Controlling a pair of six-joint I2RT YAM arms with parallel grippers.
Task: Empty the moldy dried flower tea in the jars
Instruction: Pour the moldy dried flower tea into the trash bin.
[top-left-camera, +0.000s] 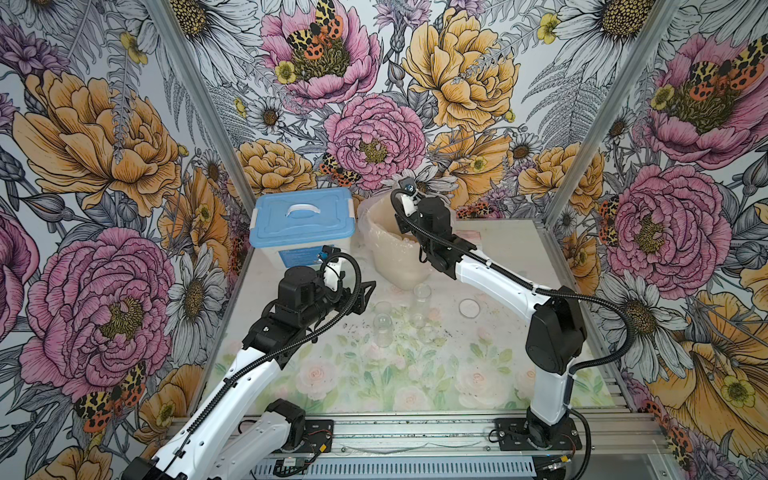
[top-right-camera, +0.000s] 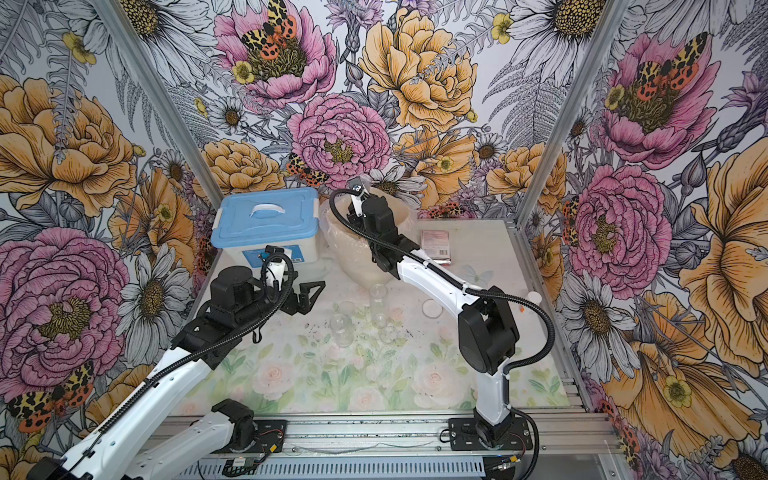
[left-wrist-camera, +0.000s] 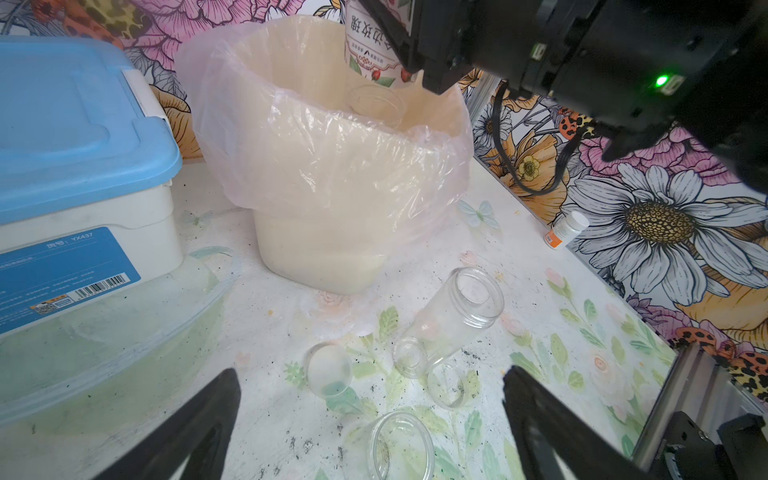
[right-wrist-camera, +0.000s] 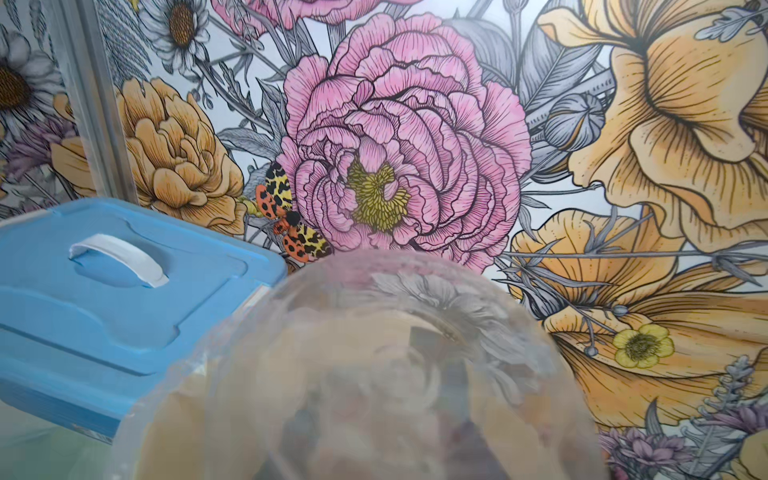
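Clear cylindrical labelled jar (left-wrist-camera: 370, 54) mouth-down over crinkly film-lined cream bin (left-wrist-camera: 332, 187).

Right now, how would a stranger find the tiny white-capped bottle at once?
Start at the cream plastic bin lined with a clear bag at the back of the table, then move to the flowered wall on the robot's right. At its foot is a tiny bottle with a white cap and orange label; unlike the clear open jars mid-table, it is opaque and capped.
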